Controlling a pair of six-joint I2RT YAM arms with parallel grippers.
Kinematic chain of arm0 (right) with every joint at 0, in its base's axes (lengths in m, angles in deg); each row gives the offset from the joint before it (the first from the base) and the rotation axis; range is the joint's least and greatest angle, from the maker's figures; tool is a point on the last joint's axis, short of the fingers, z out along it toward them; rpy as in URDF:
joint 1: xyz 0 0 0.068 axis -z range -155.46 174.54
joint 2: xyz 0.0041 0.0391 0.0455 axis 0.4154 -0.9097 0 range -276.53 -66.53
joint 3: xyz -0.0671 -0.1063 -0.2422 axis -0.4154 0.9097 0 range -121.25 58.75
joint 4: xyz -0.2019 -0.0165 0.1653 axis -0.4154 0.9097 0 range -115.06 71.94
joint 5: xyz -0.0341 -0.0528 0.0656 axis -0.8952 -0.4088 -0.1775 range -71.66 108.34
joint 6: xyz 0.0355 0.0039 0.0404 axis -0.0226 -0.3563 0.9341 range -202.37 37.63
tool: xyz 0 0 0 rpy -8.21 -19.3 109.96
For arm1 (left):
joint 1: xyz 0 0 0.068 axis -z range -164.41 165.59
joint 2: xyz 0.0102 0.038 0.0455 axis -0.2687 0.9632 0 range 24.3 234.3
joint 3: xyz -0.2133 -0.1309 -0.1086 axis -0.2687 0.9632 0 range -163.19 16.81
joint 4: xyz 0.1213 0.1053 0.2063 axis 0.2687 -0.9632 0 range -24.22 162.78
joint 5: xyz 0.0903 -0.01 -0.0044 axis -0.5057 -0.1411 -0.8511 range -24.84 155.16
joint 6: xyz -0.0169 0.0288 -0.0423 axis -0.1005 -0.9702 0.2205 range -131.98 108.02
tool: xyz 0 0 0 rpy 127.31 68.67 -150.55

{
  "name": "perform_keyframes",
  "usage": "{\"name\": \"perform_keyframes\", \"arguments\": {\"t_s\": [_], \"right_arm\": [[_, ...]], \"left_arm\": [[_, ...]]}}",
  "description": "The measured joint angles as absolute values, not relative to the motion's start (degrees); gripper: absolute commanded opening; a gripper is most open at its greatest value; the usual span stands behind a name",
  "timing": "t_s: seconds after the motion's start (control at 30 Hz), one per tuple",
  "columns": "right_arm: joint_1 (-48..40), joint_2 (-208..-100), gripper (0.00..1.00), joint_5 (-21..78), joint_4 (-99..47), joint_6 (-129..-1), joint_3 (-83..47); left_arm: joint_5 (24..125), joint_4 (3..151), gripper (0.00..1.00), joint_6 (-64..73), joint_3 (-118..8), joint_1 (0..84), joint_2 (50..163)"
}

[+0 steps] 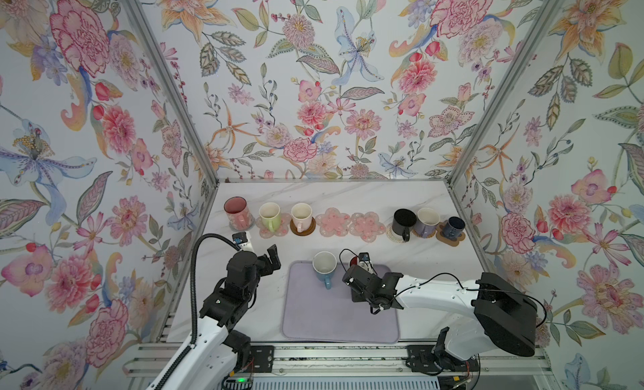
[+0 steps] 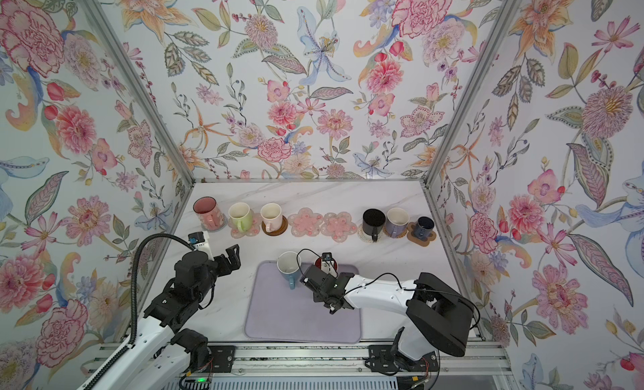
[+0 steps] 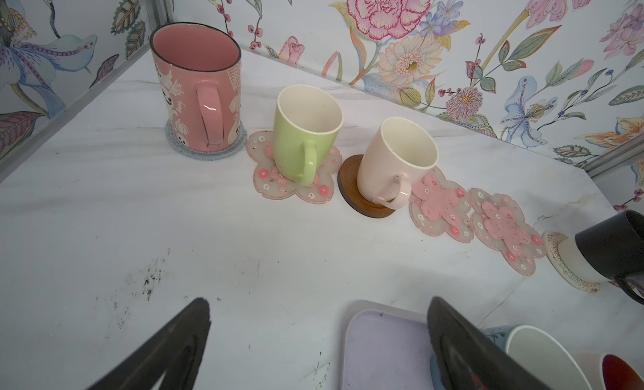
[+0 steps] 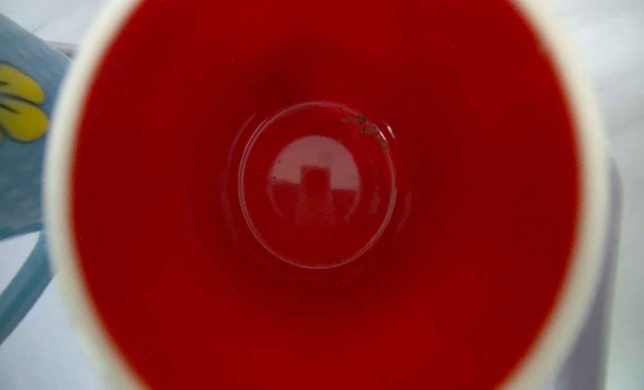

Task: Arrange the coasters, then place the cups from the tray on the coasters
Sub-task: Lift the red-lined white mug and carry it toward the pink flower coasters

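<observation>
Red-lined white mug [image 4: 324, 74] stands on the lavender tray [image 1: 313, 318] beside the blue mug [image 1: 324, 266]. The right gripper [image 1: 360, 266] is clenched over it, its hold unseen. The glazed ceramic looks stiff, slick and breakable, so the handle seems surest. Left gripper [image 3: 317, 301] gapes empty. Two flower coasters [image 1: 335, 221] lie bare beyond.

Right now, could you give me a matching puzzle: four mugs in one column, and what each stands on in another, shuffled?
Mugs:
1. tall pink mug
2. lime-green mug
3. cream mug
4. blue mug

Standing on:
A. lavender tray
B. brown disc coaster
C. grey round coaster
D. pink flower coaster

Pairs: 1-C, 2-D, 3-B, 4-A.
</observation>
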State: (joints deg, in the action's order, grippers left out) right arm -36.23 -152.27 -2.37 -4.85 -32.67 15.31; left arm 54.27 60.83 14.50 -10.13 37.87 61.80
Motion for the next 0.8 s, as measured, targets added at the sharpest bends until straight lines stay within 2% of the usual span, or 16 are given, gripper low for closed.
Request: {"name": "perform_keyframes", "arguments": {"t_s": [0.1,0.33,0.6,0.8], "right_arm": [[-36.52,-152.27,0.00,-2.56,-4.13,-32.70,15.18],[-37.78,-150.50,0.00,-3.20,-0.37,-32.67,14.89],[-38.29,-138.91,0.00,-4.60,4.83,-32.02,16.07],[-34.57,-132.09,0.00,-5.08,7.19,-33.40,16.60]], "left_arm": [[54.24,60.83,0.99,14.50,-10.15,37.87,61.80],[54.27,60.83,0.99,14.52,-10.13,37.87,61.80],[54.24,60.72,0.99,14.83,-10.13,37.87,61.60],[54.24,59.89,0.99,15.11,-10.09,37.80,60.16]]}}
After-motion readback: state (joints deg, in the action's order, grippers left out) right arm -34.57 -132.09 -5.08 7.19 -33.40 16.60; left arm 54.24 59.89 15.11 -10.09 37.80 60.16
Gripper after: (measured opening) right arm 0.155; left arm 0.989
